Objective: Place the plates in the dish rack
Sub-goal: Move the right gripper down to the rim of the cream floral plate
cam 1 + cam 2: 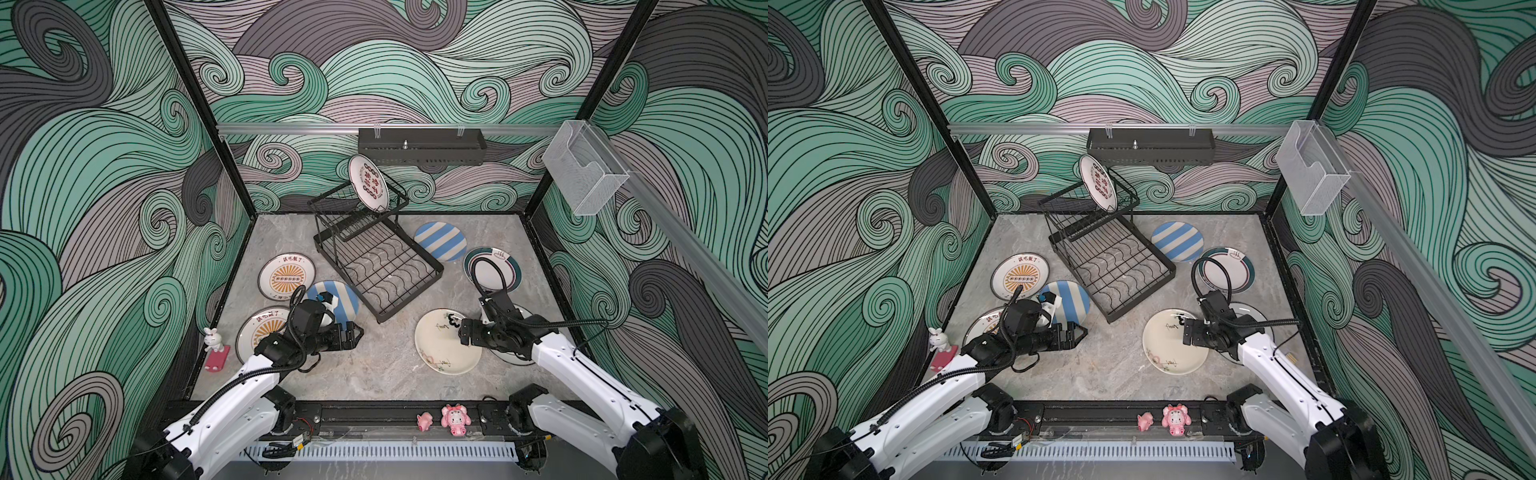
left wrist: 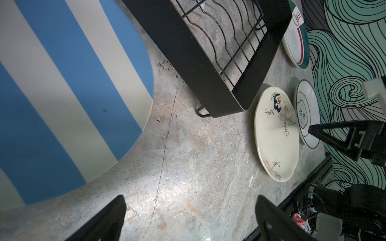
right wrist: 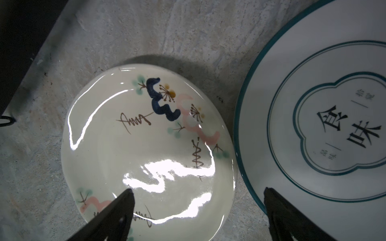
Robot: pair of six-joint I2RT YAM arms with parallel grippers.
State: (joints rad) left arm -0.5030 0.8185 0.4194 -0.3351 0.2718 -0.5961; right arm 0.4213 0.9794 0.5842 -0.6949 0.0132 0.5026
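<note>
Now, with your right hand (image 3: 198, 191) wide open and empty above the cream plate (image 3: 129, 150), flat on the tabletop (image 3: 146, 31) near the rack (image 1: 411, 296), straddle its rim, which seems just clear of the teal plate (image 3: 282, 73), before you close.

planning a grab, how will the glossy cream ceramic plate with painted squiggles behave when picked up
Likely slippery: the glossy cream ceramic plate shows bright glare. Probably rigid and chippable if dropped. It lies flat on the grey stone-look tabletop, so its low rim may resist a pinch.
</note>
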